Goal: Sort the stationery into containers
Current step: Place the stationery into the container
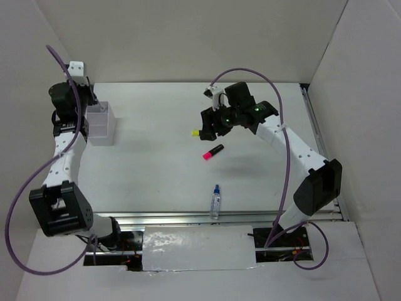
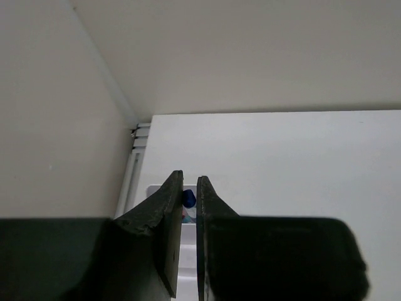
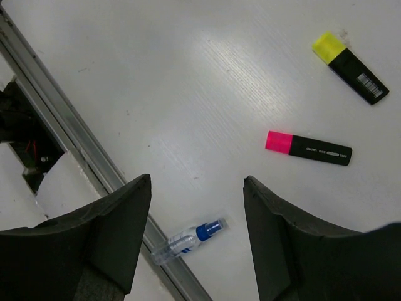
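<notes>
Leftward, over the white box (image 1: 103,130) at the worktop's (image 1: 156,169) far-left edge: left end effector (image 2: 189,180) pinched to a narrow slit, something blue showing just past the tips. Rightward, right end effector (image 3: 197,180) spread wide and empty, hovering above the pink-capped highlighter (image 3: 308,148) and yellow-capped highlighter (image 3: 351,68), both flat on the worktop, apart from each other. Near the front rail, the blue-capped bottle (image 3: 188,241), lying on its side.
</notes>
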